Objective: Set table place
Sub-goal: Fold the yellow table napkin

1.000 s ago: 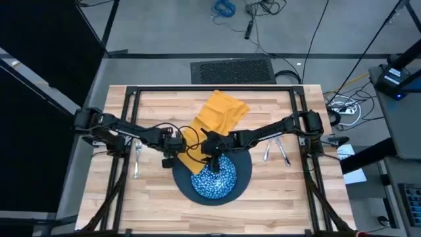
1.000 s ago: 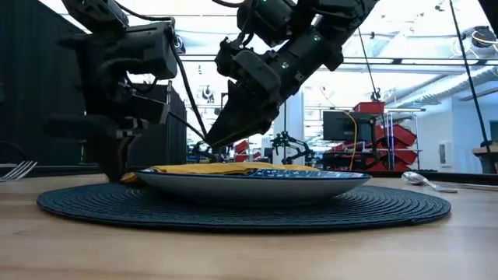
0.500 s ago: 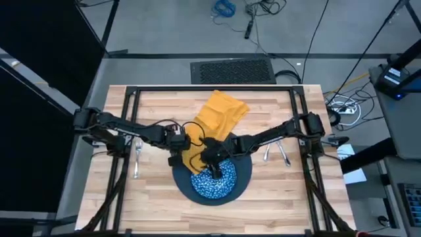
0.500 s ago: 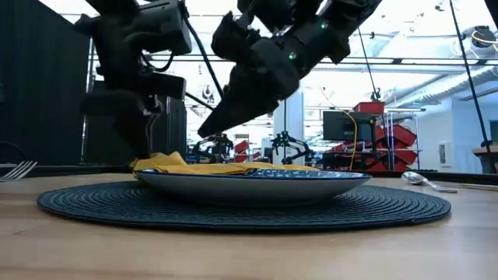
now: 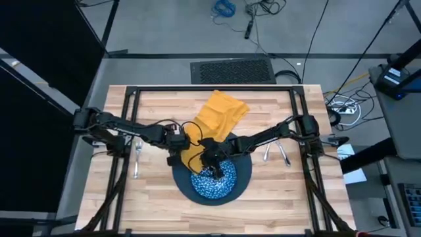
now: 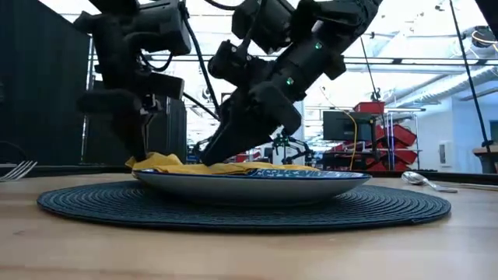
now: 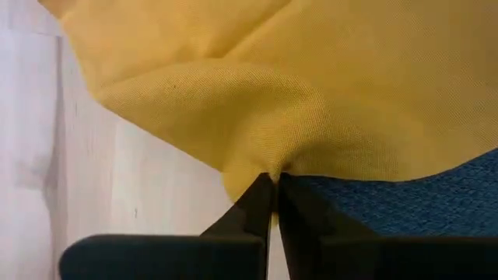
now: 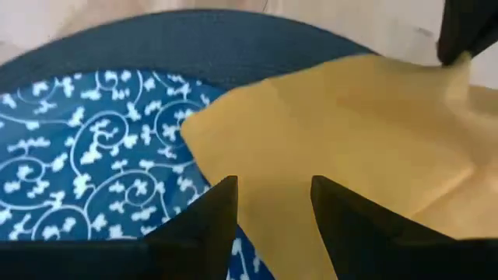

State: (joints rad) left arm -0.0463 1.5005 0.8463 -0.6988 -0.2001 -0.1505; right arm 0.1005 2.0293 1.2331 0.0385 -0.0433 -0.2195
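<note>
The mustard-yellow napkin (image 5: 220, 113) lies on the table and reaches from the far middle onto the blue-and-white dish (image 5: 216, 184). The dish sits on the large dark blue-grey round placemat (image 6: 389, 206), which looks flat and woven. My left gripper (image 7: 274, 179) is shut on the napkin at the placemat's left rim (image 5: 179, 146). My right gripper (image 8: 272, 190) is open. It slants down over the napkin's end on the dish (image 5: 212, 162), with a finger on either side of a strip of cloth. My left gripper pinches the napkin's near-left edge (image 7: 272, 159) between its two fingertips, from above, pointing down. The cloth puckers into a small raised fold at the pinch (image 6: 156, 162); the rest lies slack on the table and dish. My right gripper: I cannot tell whether its fingers touch the napkin.
A fork (image 5: 137, 158) lies on the table left of the placemat. Two more pieces of silver cutlery (image 5: 275, 153) lie to its right, a spoon (image 6: 424, 180) among them. Black frame rails (image 5: 210, 90) run around the tabletop.
My left gripper has moved a little toward the placemat and risen, drawing the napkin's pinched edge up into a fold. My right gripper rose off the napkin, then came down again onto the end lying on the dish, a little nearer the table's near edge.
</note>
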